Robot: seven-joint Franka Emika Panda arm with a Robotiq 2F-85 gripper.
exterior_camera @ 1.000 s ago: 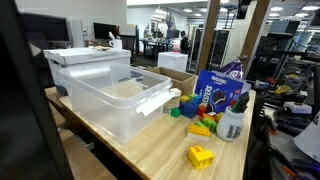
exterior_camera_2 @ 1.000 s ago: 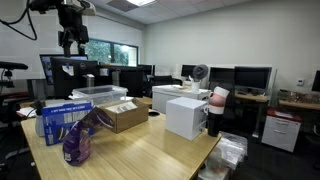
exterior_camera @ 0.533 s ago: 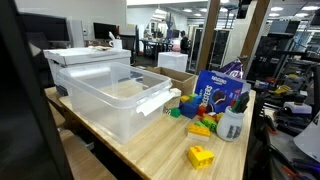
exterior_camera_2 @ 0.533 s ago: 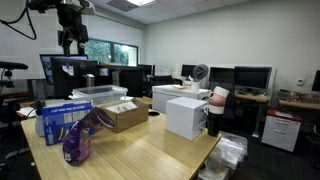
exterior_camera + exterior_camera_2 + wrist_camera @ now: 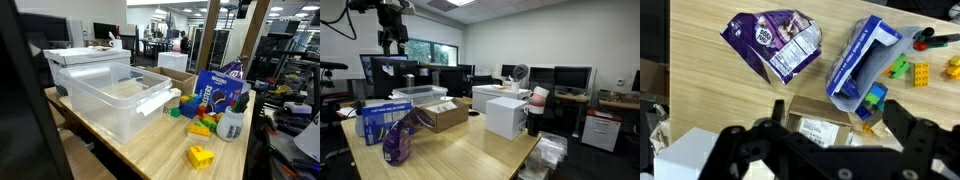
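Observation:
My gripper hangs high above the wooden table, open, with nothing between its fingers. In the wrist view the gripper looks straight down; its two black fingers frame a brown cardboard box with a white label. Beside that box stands a blue carton with toy bricks next to it. A crumpled purple snack bag lies further off on the wood. The gripper shows in the exterior view nearest the bricks.
A large clear plastic bin fills one end of the table. Loose coloured bricks, a yellow brick and a white bottle sit near the carton. A white box stands at the table's far side.

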